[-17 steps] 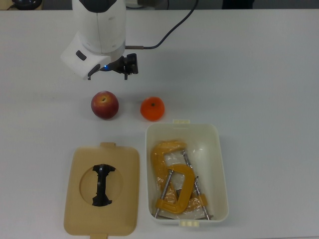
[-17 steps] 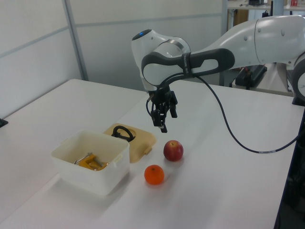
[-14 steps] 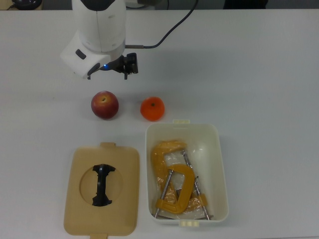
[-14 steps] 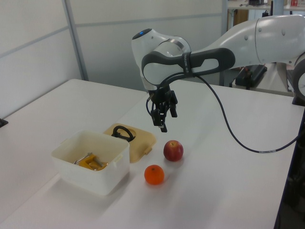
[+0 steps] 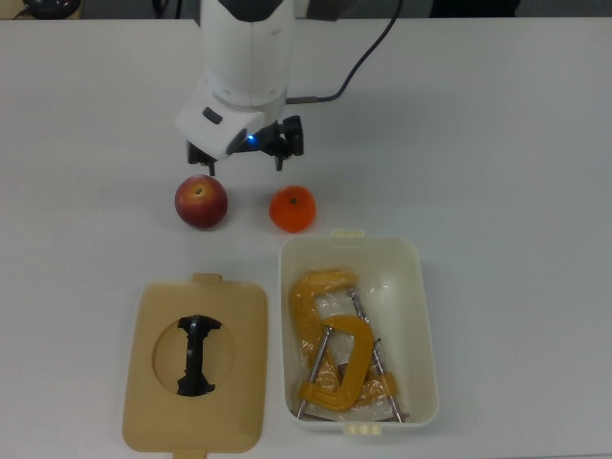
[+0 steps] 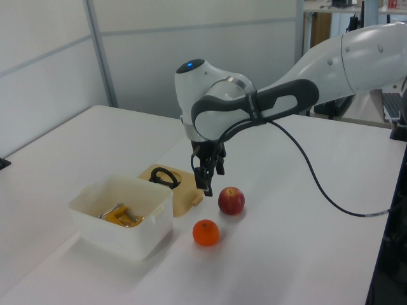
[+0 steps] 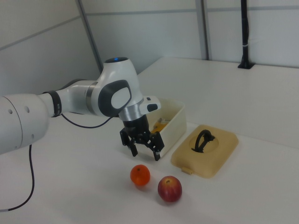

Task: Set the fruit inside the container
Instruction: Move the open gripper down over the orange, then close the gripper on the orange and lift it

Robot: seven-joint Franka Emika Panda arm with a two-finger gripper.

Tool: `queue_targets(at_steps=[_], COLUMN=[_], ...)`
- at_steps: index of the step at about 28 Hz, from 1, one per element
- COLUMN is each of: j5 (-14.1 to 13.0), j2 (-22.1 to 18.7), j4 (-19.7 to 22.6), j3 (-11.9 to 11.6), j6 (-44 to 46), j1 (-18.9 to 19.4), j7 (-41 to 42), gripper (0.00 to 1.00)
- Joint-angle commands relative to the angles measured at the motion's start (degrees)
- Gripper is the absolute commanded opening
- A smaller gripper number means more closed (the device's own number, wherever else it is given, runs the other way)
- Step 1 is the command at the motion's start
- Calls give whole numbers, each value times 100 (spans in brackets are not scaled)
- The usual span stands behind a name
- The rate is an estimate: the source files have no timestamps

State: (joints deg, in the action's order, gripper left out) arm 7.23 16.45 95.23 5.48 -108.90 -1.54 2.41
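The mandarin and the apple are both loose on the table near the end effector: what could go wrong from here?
1. The mandarin and the apple are round and lie free, so an off-centre descent of the open end effector could roll either away.
2. The container already holds a C-clamp, so a dropped fruit may land on metal and bruise.
3. The mandarin sits close to the container's rim; a finger might knock it.

The white Franka arm point(image 6: 343, 60) is seen reaching in from three o'clock in the left view, its black-banded wrist point(image 6: 216, 114) bent downward. The black two-finger gripper point(image 7: 141, 147) is pointed straight down, held above the surface, with its fingers point(image 7: 157, 145) spread apart and nothing between them. In the top view the white wrist housing point(image 5: 239, 67) enters from twelve o'clock.
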Motion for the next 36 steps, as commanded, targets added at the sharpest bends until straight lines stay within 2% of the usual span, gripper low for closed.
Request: queue_targets(at_steps=[1, 5, 13, 31, 32, 33, 36], j5=[-326, -432, -432, -266, -205, -65, -37], j2=[-203, -133, 139, 605, 614, 614, 614], j4=[619, 795, 804, 778, 778, 778, 769], j3=[-38, -38, -21, -21, -21, -21, -12], j6=[-833, -1274, -1309, -1406, -1406, -1406, -1397], j1=[198, 242, 339, 532, 541, 550, 541], j7=[-118, -118, -100, -91, -91, -91, -91], gripper=[100, 100, 100, 99, 92, 72, 37])
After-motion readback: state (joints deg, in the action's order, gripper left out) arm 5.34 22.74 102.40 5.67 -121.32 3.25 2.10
